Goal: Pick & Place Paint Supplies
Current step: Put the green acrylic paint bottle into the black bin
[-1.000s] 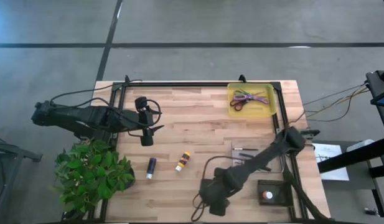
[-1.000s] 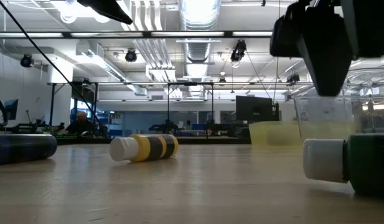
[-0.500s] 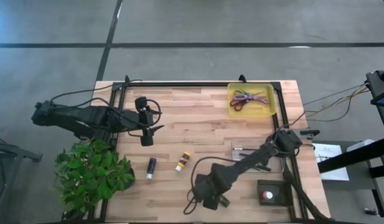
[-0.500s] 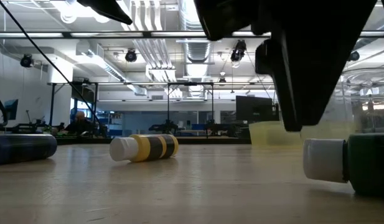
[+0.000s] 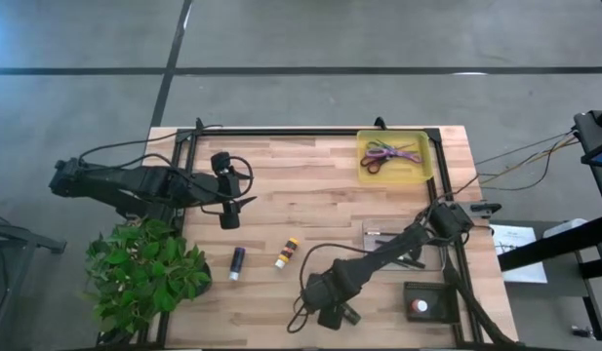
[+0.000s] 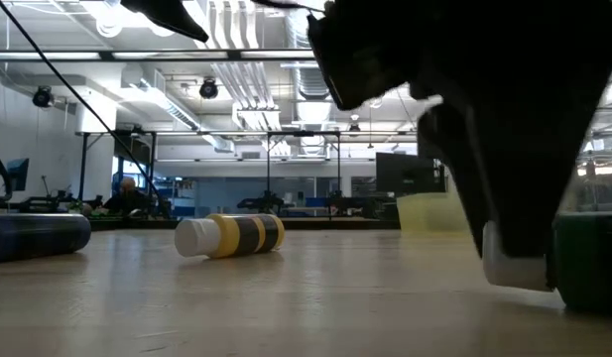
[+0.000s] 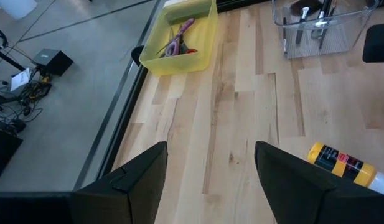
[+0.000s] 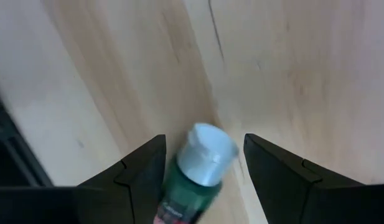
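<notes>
A green paint bottle (image 8: 187,186) with a white cap (image 8: 207,152) lies on its side on the wooden table near the front edge. My right gripper (image 8: 204,146) points down over it, open, with one finger on each side; the low view shows a finger in front of the cap (image 6: 519,268). A yellow bottle (image 5: 286,253) and a dark purple one (image 5: 237,261) lie on their sides left of it. My left gripper (image 5: 228,216) hangs open above the table's left part, with nothing between its fingers (image 7: 210,149).
A yellow tray (image 5: 424,161) at the far right holds scissors (image 5: 388,154). A clear container (image 5: 379,234) with dark brushes stands at the right edge. An open box with a red paint bottle in it sits at the near right. A potted plant (image 5: 144,275) stands at the near left corner.
My right gripper has come down toward the table and a little toward its left edge, over the green bottle, so that its fingers now stand on either side of the bottle. The bottles have stayed where they lay.
</notes>
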